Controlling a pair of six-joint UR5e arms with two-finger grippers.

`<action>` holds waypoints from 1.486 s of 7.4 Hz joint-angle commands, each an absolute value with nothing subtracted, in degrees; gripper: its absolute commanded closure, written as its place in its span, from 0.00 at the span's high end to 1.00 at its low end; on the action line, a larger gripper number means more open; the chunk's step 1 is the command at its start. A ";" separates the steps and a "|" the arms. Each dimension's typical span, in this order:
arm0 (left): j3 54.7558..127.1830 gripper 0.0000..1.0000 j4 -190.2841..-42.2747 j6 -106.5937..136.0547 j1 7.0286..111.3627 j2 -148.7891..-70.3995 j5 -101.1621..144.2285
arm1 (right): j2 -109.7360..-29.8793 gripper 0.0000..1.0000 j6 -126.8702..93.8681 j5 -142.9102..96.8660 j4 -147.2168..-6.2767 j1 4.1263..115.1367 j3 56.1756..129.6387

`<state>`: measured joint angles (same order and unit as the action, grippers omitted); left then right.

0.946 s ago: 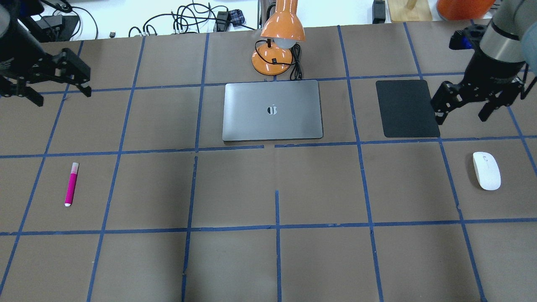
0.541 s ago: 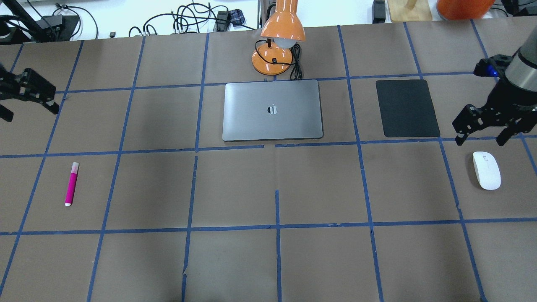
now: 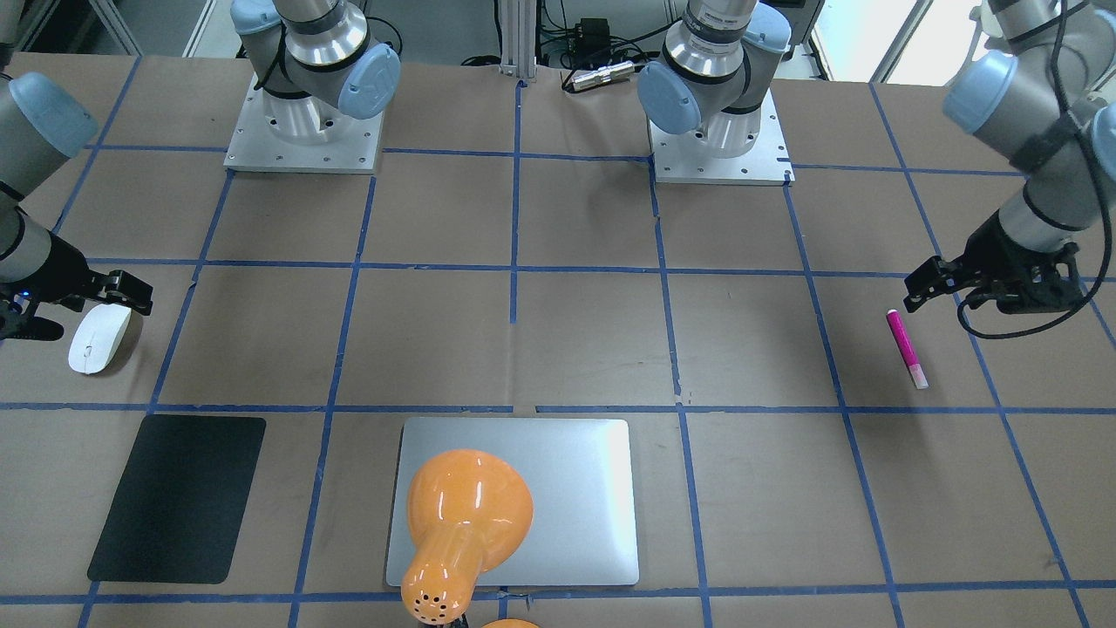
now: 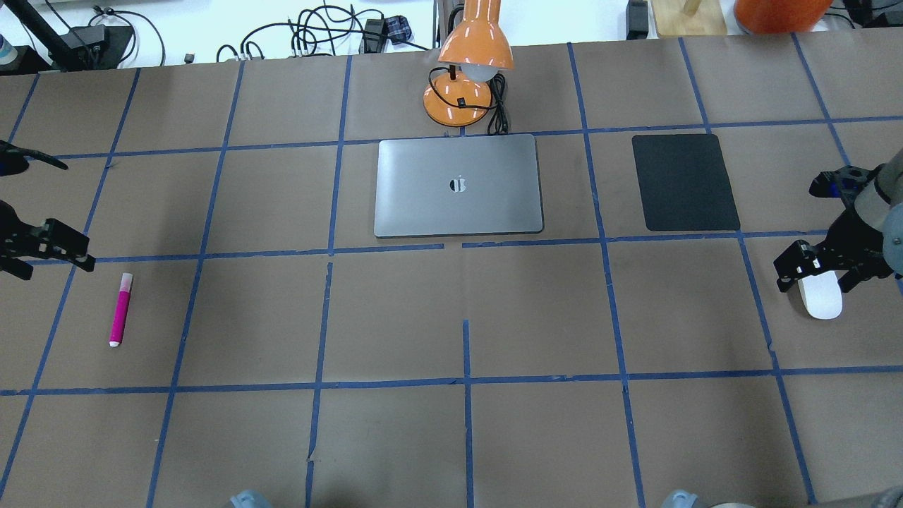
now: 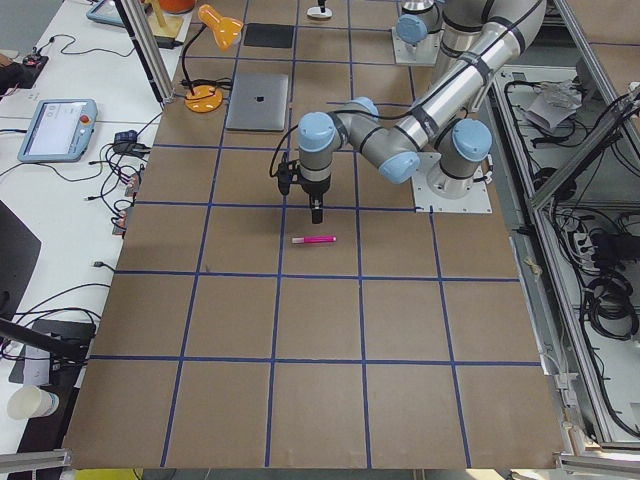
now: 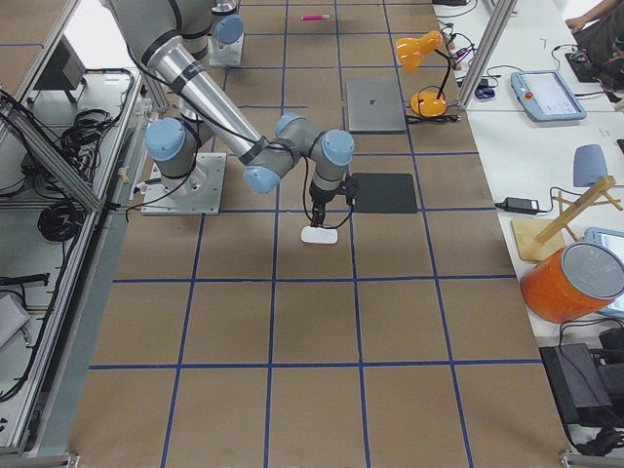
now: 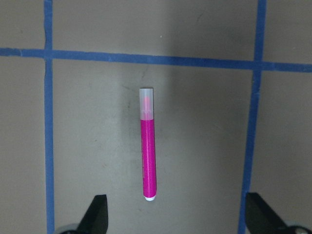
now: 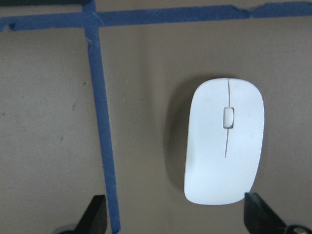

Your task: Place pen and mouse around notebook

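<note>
The magenta pen [image 4: 120, 309] lies on the table's left side, pale end pointing away from the robot. My left gripper [image 4: 48, 257] hovers open just behind and left of it. In the left wrist view the pen [image 7: 148, 156] lies ahead of the wide-apart fingertips [image 7: 97, 214]. The white mouse [image 4: 824, 305] sits at the right, and my right gripper [image 4: 817, 281] stands open over its far end. The right wrist view shows the mouse [image 8: 224, 141] between and ahead of the fingers [image 8: 95, 214]. The silver-grey notebook [image 4: 458, 185] lies shut at the centre back.
An orange desk lamp [image 4: 465, 77] with its cord stands just behind the notebook. A black mat [image 4: 684, 182] lies to the right of the notebook. Cables run along the far edge. Blue tape lines grid the brown table.
Both arms have come toward the near side and lower. The left gripper has moved from the back left to beside the pen. The right one has moved from by the mat to over the mouse.
</note>
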<state>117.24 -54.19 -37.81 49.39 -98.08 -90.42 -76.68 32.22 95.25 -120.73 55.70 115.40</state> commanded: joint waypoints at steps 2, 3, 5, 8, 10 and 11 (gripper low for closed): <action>119.61 1.00 -45.36 -41.83 47.90 -105.73 -90.53 | -70.76 1.00 38.49 95.36 -122.42 53.89 112.59; 119.71 0.99 -45.53 -41.49 47.90 -106.25 -90.61 | -70.49 1.00 38.50 95.36 -122.26 53.18 112.59; 119.62 0.99 -45.44 -41.22 47.90 -107.31 -90.53 | -70.31 1.00 38.58 97.80 -121.99 53.09 112.94; 119.18 0.73 -45.35 -41.13 47.90 -108.46 -90.53 | -68.66 1.00 41.22 97.65 -122.34 53.00 112.77; 118.92 0.30 -45.35 -41.04 47.90 -108.46 -90.53 | -67.41 0.85 41.74 97.56 -124.10 52.91 112.50; 119.09 0.27 -45.35 -41.04 47.90 -108.81 -90.53 | -67.50 0.60 41.75 97.38 -124.01 52.65 112.41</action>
<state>119.04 -45.35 -41.06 47.90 -108.53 -90.53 -67.59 41.54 97.62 -123.71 52.87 112.51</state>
